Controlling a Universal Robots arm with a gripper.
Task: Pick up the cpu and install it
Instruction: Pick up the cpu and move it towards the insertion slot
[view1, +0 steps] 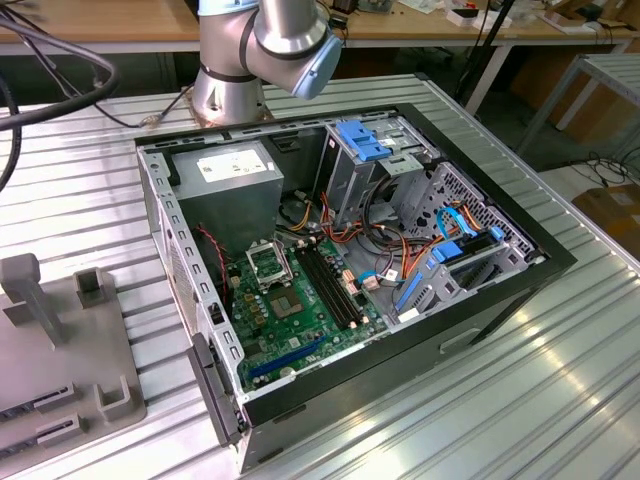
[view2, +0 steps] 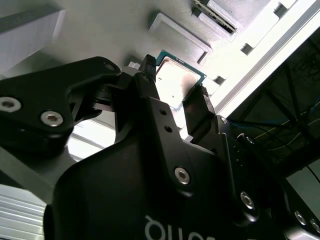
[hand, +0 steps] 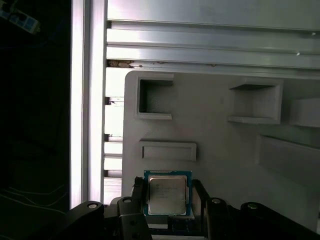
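Claw: you see the gripper (view2: 175, 77) in both wrist views, its two black fingers (hand: 138, 189) drawn in to a narrow gap and pressed on opposite edges of the cpu (hand: 167, 195); nothing else is between them
Cpu: it sits flat between the fingertips, silver-grey lid facing the first wrist camera, green border showing round the lid; you cannot tell whether it rests on the surface beneath or hangs just clear of it
Tray: the grey tray (hand: 225, 150) lies directly behind the cpu; a shallow raised rectangle (hand: 167, 150) is the moulding nearest the chip, and two square pockets (hand: 154, 97) lie beyond it
Table: ribbed aluminium table (hand: 200, 50) carries the tray; in the exterior view the tray (view1: 60, 350) is at the exterior view's left edge, well apart from the motherboard
Case: the open computer case (view1: 500, 300) lies on its side in the middle of the table; the green motherboard (view1: 300, 320) is inside, with the silver-framed socket (view1: 268, 264) near the grey power supply (view1: 225, 170)
Arm: the arm's base (view1: 230, 90) stands behind the case
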